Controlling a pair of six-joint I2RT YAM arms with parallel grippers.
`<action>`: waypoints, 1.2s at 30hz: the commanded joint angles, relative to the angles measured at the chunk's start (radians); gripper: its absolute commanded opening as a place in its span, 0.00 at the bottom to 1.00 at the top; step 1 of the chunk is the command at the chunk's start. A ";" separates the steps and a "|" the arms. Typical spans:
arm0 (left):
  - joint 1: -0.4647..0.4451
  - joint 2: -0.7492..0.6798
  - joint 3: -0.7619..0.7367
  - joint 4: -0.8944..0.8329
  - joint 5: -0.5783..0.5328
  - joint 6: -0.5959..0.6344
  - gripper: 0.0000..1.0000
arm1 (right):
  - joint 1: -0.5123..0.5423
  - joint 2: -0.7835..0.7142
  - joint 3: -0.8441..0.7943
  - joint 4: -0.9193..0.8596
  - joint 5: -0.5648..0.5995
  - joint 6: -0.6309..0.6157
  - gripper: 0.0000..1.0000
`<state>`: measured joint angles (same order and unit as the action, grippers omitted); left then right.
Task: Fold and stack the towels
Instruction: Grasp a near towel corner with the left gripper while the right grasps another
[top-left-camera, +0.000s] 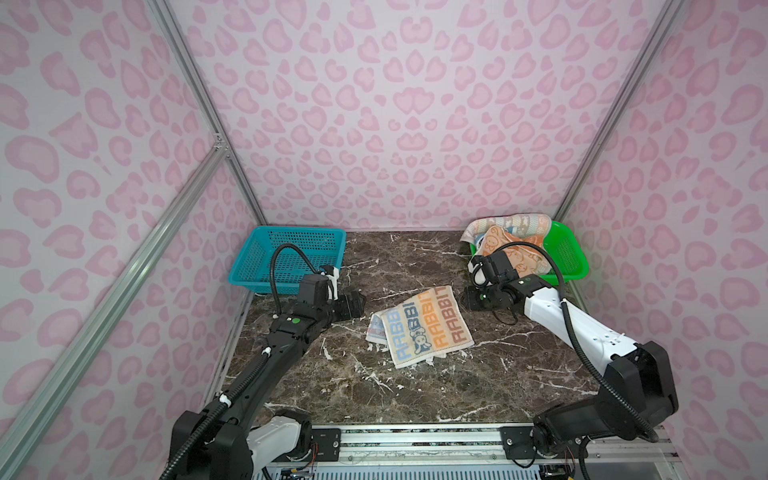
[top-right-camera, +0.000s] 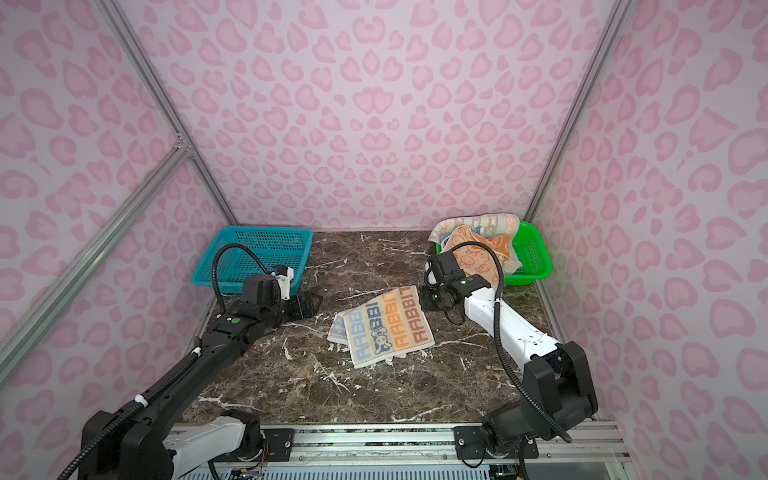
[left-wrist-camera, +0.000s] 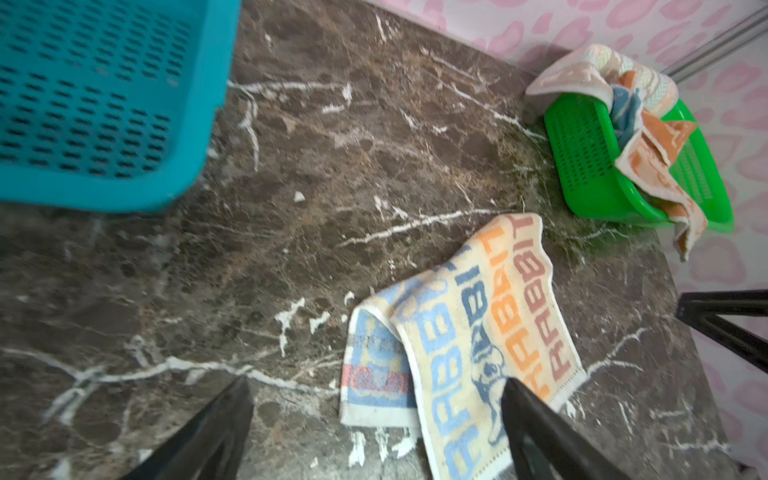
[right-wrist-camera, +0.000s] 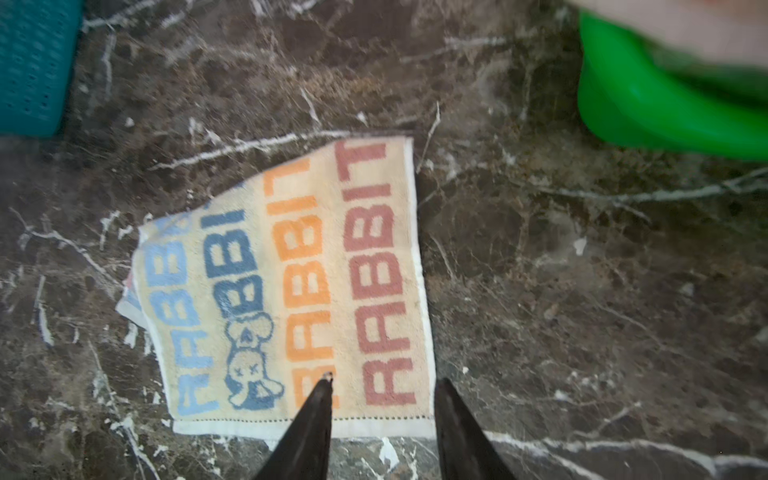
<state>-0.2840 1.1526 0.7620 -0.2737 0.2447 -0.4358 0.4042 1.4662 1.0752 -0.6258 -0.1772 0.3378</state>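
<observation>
The RABBIT towel (top-left-camera: 419, 328) lies rumpled on the desk (top-left-camera: 415, 395) between the left end effector (top-left-camera: 352, 305), fingers wide apart and empty, and the right end effector (right-wrist-camera: 385, 378), fingers parted and empty, with the other towels (top-left-camera: 523, 258) heaped in the green basket (top-left-camera: 575, 257) just behind it.

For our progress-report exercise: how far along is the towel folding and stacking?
Done: the RABBIT towel lies on the table, one edge turned under, not folded. In hand: nothing; left hand and right hand hover open. Left: folding it, and the towels heaped in the green basket; no stack yet.
</observation>
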 joint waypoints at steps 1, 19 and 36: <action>-0.041 0.023 -0.015 -0.052 0.113 -0.036 0.94 | 0.002 0.006 -0.064 -0.032 -0.015 0.041 0.43; -0.444 0.314 -0.003 -0.142 0.089 -0.270 0.81 | 0.010 0.074 -0.239 0.101 -0.038 0.099 0.44; -0.531 0.575 0.112 -0.260 0.003 -0.339 0.50 | 0.036 0.155 -0.245 0.113 0.002 0.075 0.42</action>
<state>-0.8135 1.6886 0.8917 -0.4168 0.3424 -0.7635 0.4343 1.5955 0.8471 -0.5152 -0.1753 0.4206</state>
